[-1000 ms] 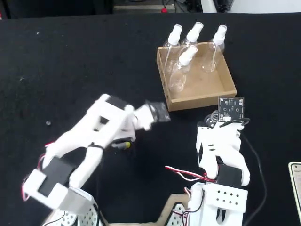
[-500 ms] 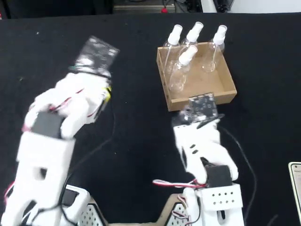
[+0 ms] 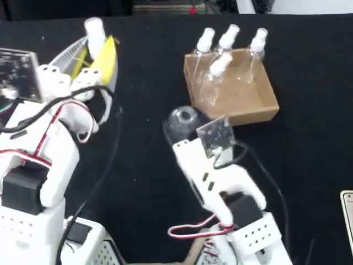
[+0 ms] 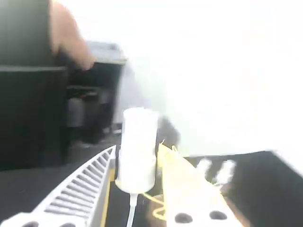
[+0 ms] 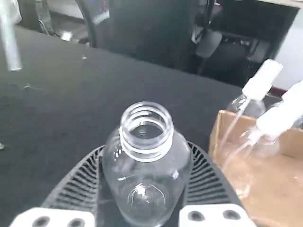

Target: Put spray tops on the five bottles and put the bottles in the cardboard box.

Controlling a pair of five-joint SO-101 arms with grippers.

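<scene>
- Four capped bottles [image 3: 220, 61] stand in the cardboard box [image 3: 259, 105] on the black table [image 3: 138, 83], just past the right gripper [image 3: 182, 124]
- right wrist view shows the fifth bottle [image 5: 144, 161] has a bare threaded neck, with the black jaws closed round its body
- left wrist view shows the spray top [image 4: 137, 149] pinched in the left gripper [image 4: 137, 156], tube hanging below
- left arm is held high at the table's far left, well apart from that bottle; right arm stretches toward the box's near corner
</scene>
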